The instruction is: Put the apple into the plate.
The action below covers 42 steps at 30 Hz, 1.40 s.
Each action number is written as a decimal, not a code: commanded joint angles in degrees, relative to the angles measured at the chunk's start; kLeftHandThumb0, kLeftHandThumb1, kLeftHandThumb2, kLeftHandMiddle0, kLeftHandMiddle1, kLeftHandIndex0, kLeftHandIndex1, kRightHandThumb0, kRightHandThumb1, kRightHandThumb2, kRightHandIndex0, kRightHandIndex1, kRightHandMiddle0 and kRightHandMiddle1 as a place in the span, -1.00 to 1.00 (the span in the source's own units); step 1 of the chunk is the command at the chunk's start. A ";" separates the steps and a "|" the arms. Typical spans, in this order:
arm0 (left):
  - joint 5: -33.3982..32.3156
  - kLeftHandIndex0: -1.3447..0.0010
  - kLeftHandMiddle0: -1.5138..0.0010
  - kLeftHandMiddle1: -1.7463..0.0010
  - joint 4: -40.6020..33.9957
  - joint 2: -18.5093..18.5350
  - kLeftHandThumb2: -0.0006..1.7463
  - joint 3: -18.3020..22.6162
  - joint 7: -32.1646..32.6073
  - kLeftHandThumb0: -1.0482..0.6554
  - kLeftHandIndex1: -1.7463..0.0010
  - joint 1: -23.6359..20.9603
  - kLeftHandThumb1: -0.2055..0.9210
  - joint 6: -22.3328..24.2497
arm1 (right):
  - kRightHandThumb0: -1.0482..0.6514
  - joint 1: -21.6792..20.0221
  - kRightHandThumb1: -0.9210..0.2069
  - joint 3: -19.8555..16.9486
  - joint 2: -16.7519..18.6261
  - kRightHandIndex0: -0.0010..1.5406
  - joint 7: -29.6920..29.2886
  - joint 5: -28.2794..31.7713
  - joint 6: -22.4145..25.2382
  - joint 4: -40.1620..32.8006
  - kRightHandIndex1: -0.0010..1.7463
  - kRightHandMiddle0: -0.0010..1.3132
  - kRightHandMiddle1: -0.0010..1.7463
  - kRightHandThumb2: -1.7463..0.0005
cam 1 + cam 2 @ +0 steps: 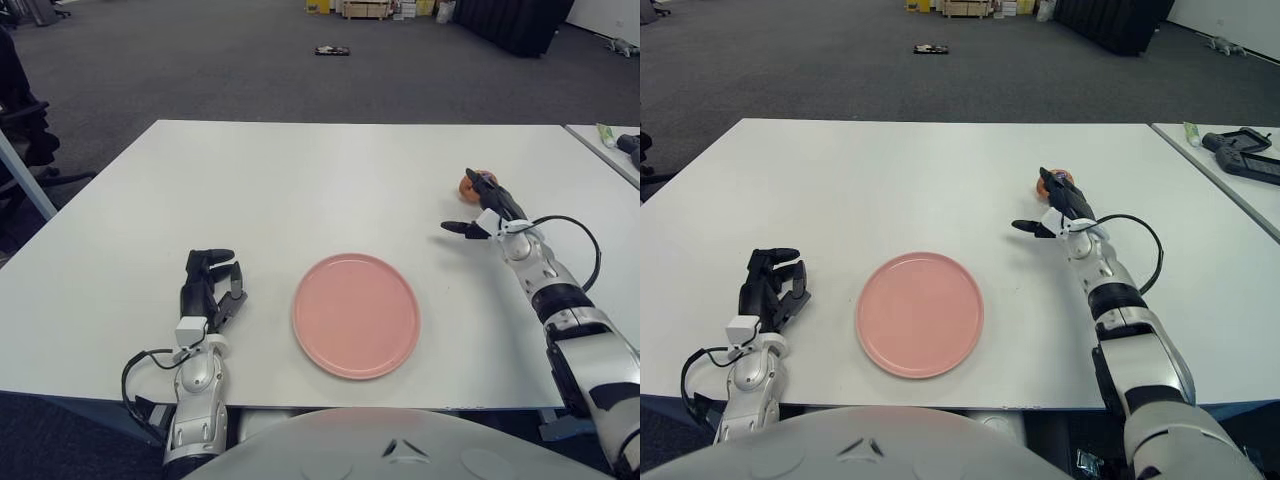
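1. Apple [470, 184]: it sits on the white table [300, 190], toward the robot's right and farther from the robot than the plate. It is well apart from the plate, so the task's main step is not yet done.

2. Only part of the apple shows, orange-red and rounded, peeking out on both sides of the dark fingers that cover it. Its stem, its far side and whether it stands upright cannot be made out.

3. The right hand [487, 207] is stretched out over the apple. Its upper fingers [1064, 192] reach onto or over the fruit, while the thumb sticks out sideways toward the plate, away from the fruit. The fingers look spread, not pressed together, and I judge the grasp is not closed yet; whether they touch the apple is hard to tell.

4. The pink plate [355, 315] lies flat near the table's front edge, between the two arms, with nothing on it.

5. What is left, by my reading: close the fingers around the apple, lift it, carry it to the plate and set it down.

6. The left hand [208, 285] shows to the left of the plate with its fingers loosely curled, holding nothing.

7. Grey carpet [200, 60] lies beyond the table.
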 commanded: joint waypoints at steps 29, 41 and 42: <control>0.03 0.59 0.45 -0.76 0.97 0.41 -0.16 0.20 0.04 -0.20 -1.00 0.89 0.75 1.06 | -0.95 -16.20 -0.69 0.01 0.00 -1.00 -6.88 -0.61 6.72 14.64 -1.00 -1.00 -1.00 0.61; 0.09 0.60 0.44 -0.76 0.68 0.53 -0.18 0.21 0.08 -0.19 -1.00 1.14 0.77 1.57 | -0.94 -19.32 -0.71 1.50 1.02 -1.00 -7.48 -1.87 10.95 18.42 -1.00 -1.00 -1.00 0.61; 0.09 0.60 0.44 -0.76 0.67 0.54 -0.18 0.21 0.06 -0.19 -1.00 1.16 0.77 1.54 | -0.94 -19.37 -0.72 1.69 1.18 -1.00 -7.46 -1.99 11.04 18.73 -1.00 -1.00 -1.00 0.60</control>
